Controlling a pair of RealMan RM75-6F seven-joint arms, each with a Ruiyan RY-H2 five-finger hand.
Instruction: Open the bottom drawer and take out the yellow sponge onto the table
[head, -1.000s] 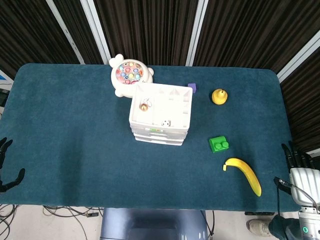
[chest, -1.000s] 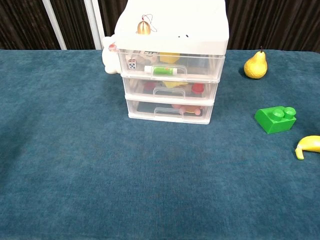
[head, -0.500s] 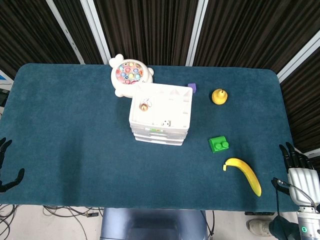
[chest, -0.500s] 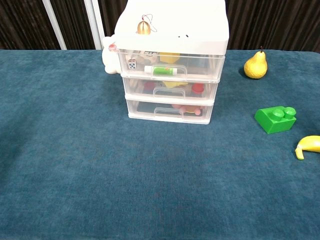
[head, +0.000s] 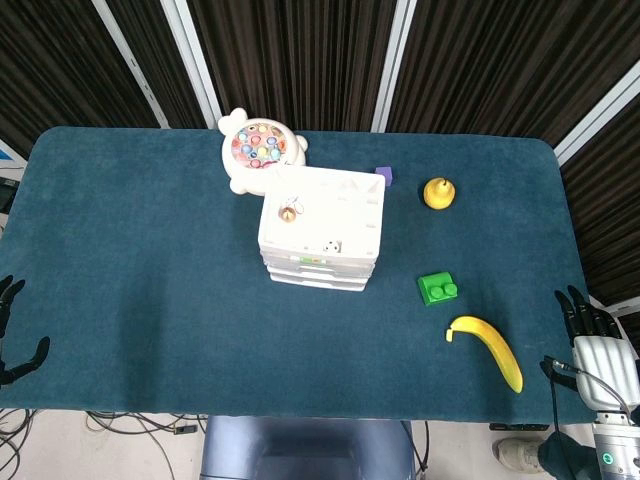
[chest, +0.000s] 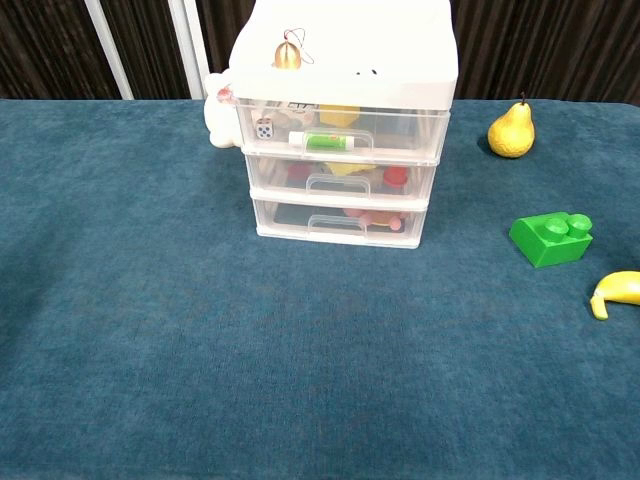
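White three-drawer unit (chest: 342, 120) sits mid-worktop, toward the far side, all drawers pushed in. Bottom drawer (chest: 338, 221) closed; through its clear front something dark and some pink/red bits show, yellow sponge can't be made out there for sure. A yellow item shows in the upper drawers, can't tell what it is.

Left hand (head: 10, 340) off the near-left edge of the teal worktop (head: 150, 260), fingers spread, holding nothing. Right hand (head: 595, 345) off the near-right edge, fingers (head: 580, 312) apart and pointing far, holding nothing. Both well apart from the drawers.

On top of the unit: small gold bell (chest: 288, 55). Far-left just behind the unit: round toy with coloured dots (head: 258, 148). Right of the unit: yellow pear (chest: 511, 130), green brick (chest: 550, 238) nearer, banana (head: 490, 350) nearest. Small purple block (head: 384, 176) at the unit's far-right corner.
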